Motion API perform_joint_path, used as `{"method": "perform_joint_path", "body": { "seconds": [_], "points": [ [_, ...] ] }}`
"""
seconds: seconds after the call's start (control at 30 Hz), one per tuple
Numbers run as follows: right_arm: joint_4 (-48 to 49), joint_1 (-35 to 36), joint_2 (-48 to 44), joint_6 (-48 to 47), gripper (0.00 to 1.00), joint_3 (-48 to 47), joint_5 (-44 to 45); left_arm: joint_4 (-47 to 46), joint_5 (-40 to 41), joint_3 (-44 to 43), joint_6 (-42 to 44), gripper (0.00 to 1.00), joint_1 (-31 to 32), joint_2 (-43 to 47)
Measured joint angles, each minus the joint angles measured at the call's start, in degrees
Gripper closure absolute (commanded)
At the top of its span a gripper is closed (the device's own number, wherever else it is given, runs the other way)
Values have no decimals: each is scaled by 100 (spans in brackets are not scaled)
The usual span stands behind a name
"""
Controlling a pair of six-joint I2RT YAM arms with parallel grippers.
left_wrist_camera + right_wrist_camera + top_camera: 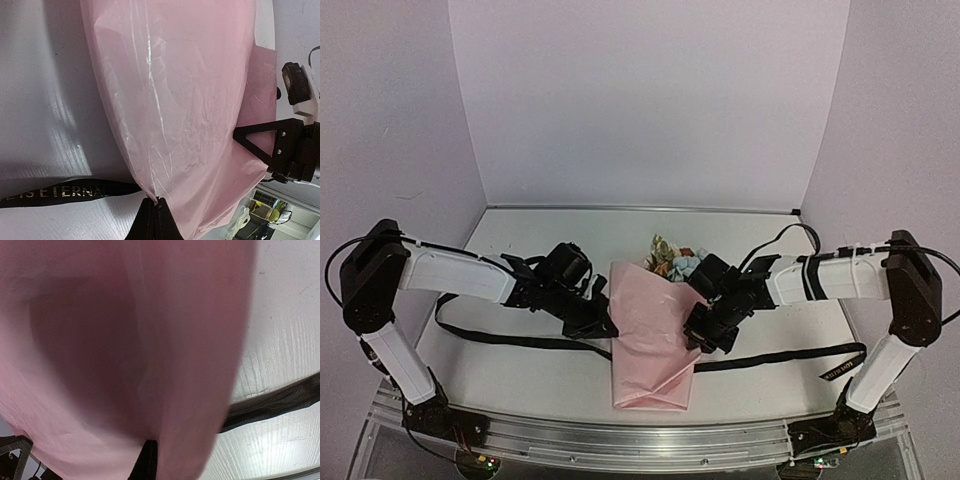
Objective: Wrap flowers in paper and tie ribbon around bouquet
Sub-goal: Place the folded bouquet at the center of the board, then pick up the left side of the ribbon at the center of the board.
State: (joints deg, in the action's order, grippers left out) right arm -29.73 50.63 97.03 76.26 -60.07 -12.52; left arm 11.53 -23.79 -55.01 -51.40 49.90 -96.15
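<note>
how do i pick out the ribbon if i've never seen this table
On the white table, find the pink paper wrap at its centre. The ribbon is the black strip crossing the table side to side, passing under that wrap. Unlike the robot's black cables, it lies flat and carries small light lettering.

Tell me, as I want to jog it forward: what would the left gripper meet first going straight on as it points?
The paper: the left gripper is shut on its edge, so it would push straight into the wrapped sheet. The right gripper stands beyond the paper, though depth there is unclear.
</note>
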Motion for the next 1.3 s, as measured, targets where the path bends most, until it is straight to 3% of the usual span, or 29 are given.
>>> {"method": "perform_joint_path", "body": {
  "seconds": [0.07,0.17,0.3,0.37,0.47,0.93,1.3],
  "points": [
    [0,45,0,3,63,29,99,-31,66,108,-71,81,3,56],
    [-40,46,0,-26,42,103,267,-12,240,253,-165,66,3,125],
    [-157,18,-107,-251,26,210,436,82,610,345,-308,52,-6,315],
    [-247,-15,-266,-377,20,269,525,178,871,376,-385,51,-26,537],
    [-408,-116,-692,-594,2,459,658,360,1294,464,-579,45,-128,1000],
    [-1424,-972,-2732,-1372,2,1646,1482,2094,3379,1906,-2272,39,-1545,3098],
    [-1944,-1566,-3888,-1954,2,2369,1756,2503,3732,2059,-2407,29,-2948,2766]
  ]
}}
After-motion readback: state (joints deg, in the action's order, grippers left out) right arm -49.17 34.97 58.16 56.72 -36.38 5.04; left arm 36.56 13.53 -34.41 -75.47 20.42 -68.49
